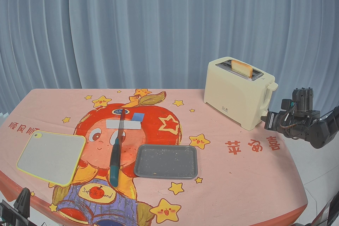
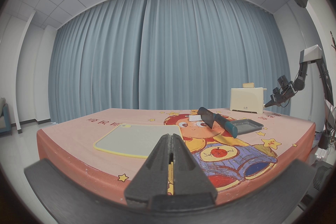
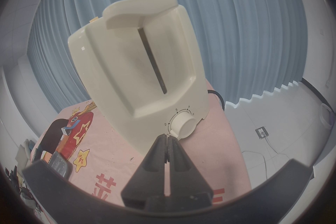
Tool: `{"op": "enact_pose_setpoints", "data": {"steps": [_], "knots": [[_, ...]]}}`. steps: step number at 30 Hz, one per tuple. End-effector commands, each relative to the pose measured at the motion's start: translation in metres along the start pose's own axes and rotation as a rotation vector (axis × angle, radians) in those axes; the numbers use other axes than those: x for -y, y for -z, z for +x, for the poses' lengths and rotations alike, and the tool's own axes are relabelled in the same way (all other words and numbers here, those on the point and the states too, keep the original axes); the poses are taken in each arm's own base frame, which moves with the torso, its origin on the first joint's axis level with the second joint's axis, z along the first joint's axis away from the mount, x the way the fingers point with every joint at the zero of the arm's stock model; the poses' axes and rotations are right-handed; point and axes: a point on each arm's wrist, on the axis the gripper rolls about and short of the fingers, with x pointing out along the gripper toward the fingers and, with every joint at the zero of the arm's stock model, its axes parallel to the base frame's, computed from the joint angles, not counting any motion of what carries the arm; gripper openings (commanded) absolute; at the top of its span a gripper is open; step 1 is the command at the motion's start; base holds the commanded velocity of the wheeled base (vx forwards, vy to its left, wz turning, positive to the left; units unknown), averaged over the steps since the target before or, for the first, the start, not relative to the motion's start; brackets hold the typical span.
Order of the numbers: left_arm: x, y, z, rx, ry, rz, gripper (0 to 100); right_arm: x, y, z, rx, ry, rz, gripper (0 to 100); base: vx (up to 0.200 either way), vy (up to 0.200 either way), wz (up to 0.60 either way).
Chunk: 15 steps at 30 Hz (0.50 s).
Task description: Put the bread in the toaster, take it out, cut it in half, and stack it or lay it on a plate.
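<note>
So the bread [image 1: 242, 68] sits in the toaster [image 1: 239, 96], right of centre in the head view, with its top poking out of the slot. The lever [image 3: 141, 11] looks to be at the top of its track, so my guess is that pushing it down is the step in hand.

The right gripper [image 1: 263, 119] sits just beside the toaster's lever end, low down near the dial [image 3: 182, 126], fingers pressed together. To do it well, I'd bring those closed tips onto the top of the lever and push straight down along the track. A sideways shove could slide the toaster.

The left gripper [image 2: 171, 135] is also closed on nothing, down at the lower left corner by the table edge.

Surface is a pink cartoon tablecloth [image 1: 229, 173]. There's a cutting board [image 1: 51, 156] at lower left, a knife [image 1: 116, 156] in the middle lying across a white strip [image 1: 129, 125], and a grey tray [image 1: 166, 177] just right of it. A blue curtain [image 1: 169, 18] hangs behind the table.
</note>
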Motion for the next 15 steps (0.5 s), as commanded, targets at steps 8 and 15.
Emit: {"op": "enact_pose_setpoints", "data": {"steps": [8,15], "knots": [[0.0000,0.0051,0.0006,-0.008,0.000,0.000,0,0.0014,0.0013,0.0035,-0.008,0.004,0.002,0,0.000,0.000,0.00],[0.0000,0.0051,0.0006,-0.008,0.000,0.000,0,0.0008,-0.0005,0.0025,-0.001,0.002,0.003,0,0.000,0.000,0.00]]}}
